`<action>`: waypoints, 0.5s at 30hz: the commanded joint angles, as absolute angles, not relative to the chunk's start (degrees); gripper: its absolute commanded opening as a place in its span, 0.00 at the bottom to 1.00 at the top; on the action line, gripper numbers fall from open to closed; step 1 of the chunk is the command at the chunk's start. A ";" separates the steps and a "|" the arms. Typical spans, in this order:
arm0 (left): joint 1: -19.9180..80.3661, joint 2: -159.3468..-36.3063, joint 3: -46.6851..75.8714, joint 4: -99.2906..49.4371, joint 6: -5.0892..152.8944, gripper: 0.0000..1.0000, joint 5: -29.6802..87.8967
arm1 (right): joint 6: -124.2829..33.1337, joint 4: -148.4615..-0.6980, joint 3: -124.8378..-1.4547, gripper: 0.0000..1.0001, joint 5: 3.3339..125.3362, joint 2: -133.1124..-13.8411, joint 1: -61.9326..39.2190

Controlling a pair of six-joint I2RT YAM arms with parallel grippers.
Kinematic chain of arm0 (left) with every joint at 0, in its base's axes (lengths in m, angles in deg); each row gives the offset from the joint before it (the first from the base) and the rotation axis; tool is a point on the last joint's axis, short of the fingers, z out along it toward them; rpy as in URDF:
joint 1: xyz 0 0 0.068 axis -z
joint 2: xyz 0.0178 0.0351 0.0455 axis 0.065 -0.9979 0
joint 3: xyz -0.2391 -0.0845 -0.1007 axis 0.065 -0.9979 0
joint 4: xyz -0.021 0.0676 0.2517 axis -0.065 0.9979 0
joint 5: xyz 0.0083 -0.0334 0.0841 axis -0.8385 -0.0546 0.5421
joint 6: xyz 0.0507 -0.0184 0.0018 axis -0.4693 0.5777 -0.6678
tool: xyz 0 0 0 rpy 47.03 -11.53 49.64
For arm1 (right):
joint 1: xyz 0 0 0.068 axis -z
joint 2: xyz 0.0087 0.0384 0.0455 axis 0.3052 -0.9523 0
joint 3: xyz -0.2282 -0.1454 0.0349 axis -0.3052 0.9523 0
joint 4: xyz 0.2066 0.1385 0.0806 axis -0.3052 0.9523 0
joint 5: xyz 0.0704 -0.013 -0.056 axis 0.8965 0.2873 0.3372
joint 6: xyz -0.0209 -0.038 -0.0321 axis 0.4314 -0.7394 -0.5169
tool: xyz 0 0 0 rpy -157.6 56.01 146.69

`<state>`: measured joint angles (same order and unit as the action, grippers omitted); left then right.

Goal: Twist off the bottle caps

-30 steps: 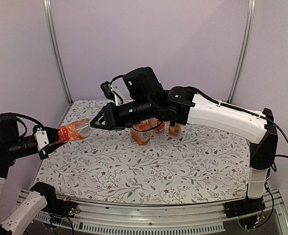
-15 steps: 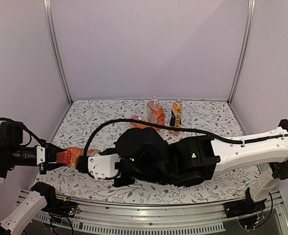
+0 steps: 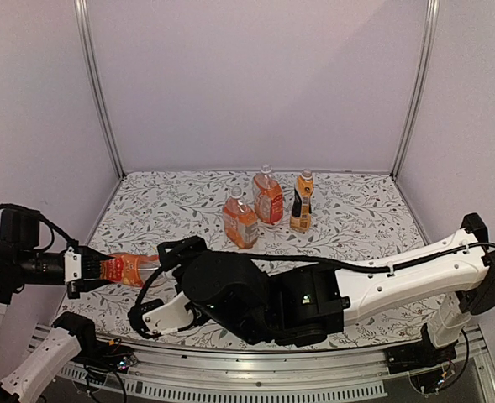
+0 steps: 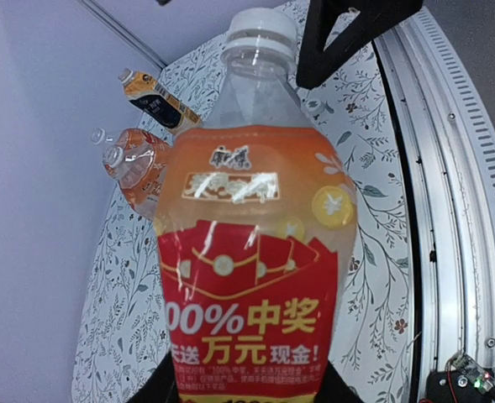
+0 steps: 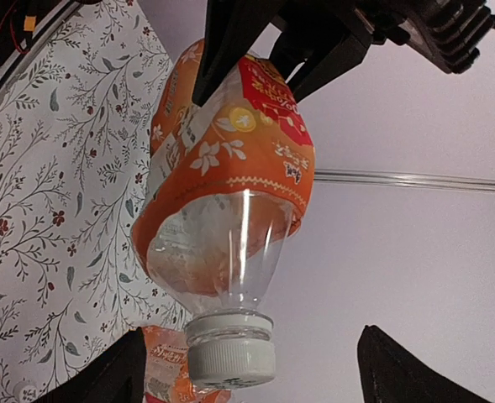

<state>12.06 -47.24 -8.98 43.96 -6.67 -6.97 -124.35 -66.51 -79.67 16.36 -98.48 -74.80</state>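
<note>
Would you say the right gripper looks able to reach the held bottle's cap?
Likely yes: the right gripper is open, and the white cap of the held bottle appears unobstructed between its fingertips.

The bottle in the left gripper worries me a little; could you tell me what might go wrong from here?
1. The left gripper holds the bottle only by its base end, roughly level, so twisting the cap may spin or pry it loose.
2. It looks empty; uncapped at this angle, it could at most drip onto the table.
3. The open right gripper straddles the cap without touching; closing off-centre might pinch the neck.
</note>
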 commanded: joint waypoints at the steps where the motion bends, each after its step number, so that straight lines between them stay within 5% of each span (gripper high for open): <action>1: 11.70 -47.98 -8.39 43.55 -6.16 0.16 -7.26 | -120.91 -72.81 -79.13 0.99 14.08 -98.56 -75.06; 6: 11.70 -46.40 -10.16 35.89 -1.47 0.16 -2.84 | -104.98 -66.99 -80.13 0.99 20.84 -94.09 -73.16; 10: 11.72 -44.60 -11.88 29.34 1.39 0.17 0.64 | -76.71 -52.74 -85.96 0.99 46.76 -91.17 -65.70; 15: 11.69 -44.80 -12.31 28.28 2.08 0.17 1.51 | -44.06 -54.28 -87.77 0.97 65.17 -92.36 -56.85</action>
